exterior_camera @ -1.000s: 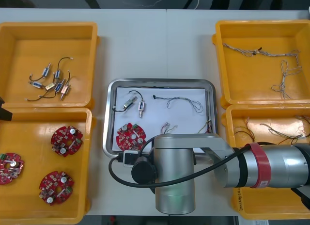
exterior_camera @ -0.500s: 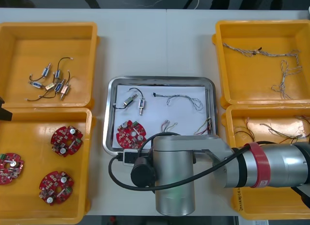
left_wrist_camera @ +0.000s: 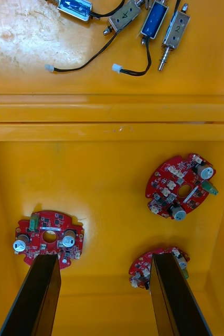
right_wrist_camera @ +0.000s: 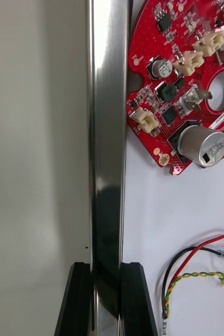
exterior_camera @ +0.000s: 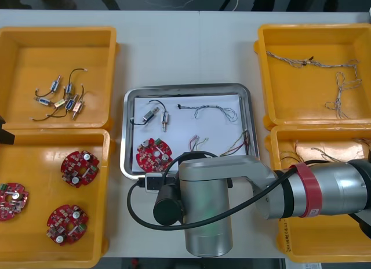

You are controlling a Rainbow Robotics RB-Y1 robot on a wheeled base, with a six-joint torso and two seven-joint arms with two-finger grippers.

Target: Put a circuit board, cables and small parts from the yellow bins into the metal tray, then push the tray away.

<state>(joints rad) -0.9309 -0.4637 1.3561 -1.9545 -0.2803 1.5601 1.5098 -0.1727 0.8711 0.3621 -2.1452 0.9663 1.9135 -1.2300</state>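
Right gripper [right_wrist_camera: 105, 269] of mine clamps the near rim of the tray [exterior_camera: 186, 87], which, carrying board [exterior_camera: 153, 155], cables [exterior_camera: 214, 111] and parts [exterior_camera: 157, 115], has slid farther away, so the push is underway; left gripper [left_wrist_camera: 104, 294] idles, fingers apart, over bin [left_wrist_camera: 106, 184].

The metal tray [exterior_camera: 185, 88] has slid farther away across the surface [exterior_camera: 174, 54] and slightly toward the robot's left, its red circuit board [exterior_camera: 153, 155] riding along; the right gripper [right_wrist_camera: 105, 266], clamped on its rim, has advanced with it
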